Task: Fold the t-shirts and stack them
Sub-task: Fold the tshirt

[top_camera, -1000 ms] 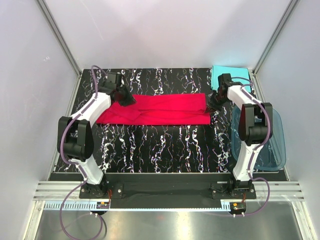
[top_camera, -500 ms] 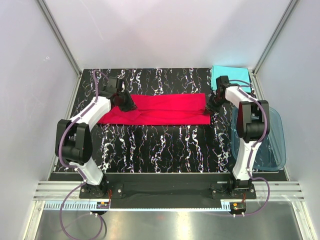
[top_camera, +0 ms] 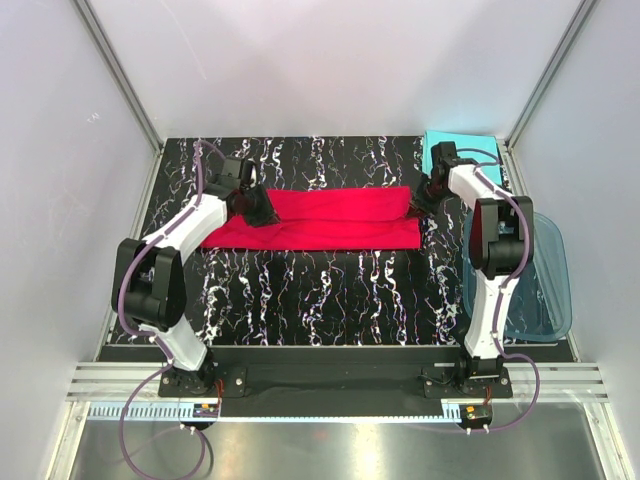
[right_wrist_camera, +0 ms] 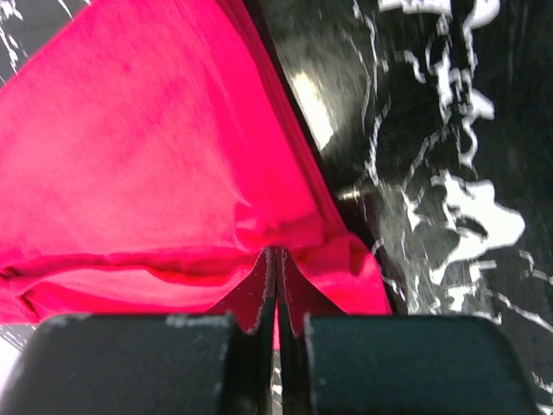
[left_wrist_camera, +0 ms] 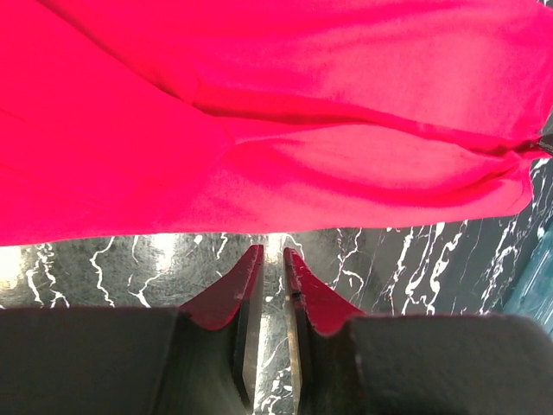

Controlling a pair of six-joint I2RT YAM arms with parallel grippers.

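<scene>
The bright red t-shirt (top_camera: 330, 218) lies folded into a long band across the middle of the black marbled table (top_camera: 320, 290). My left gripper (top_camera: 260, 207) sits over its left part. In the left wrist view its jaws (left_wrist_camera: 274, 252) stand a narrow gap apart with only table between them, and the red cloth (left_wrist_camera: 259, 130) lies just beyond the tips. My right gripper (top_camera: 421, 198) is at the shirt's right end, shut on a pinch of red cloth (right_wrist_camera: 155, 156) at its tips (right_wrist_camera: 275, 252). The turquoise t-shirt (top_camera: 462, 147) lies folded at the far right corner.
A translucent blue plastic tub (top_camera: 548, 290) stands on the table at its right edge, beside the right arm. White walls and metal frame posts close in the table on the left, far and right sides.
My left gripper has slid a little to the right and nearer along the shirt's left part. My right gripper, still pinching the right end, has edged slightly away.
</scene>
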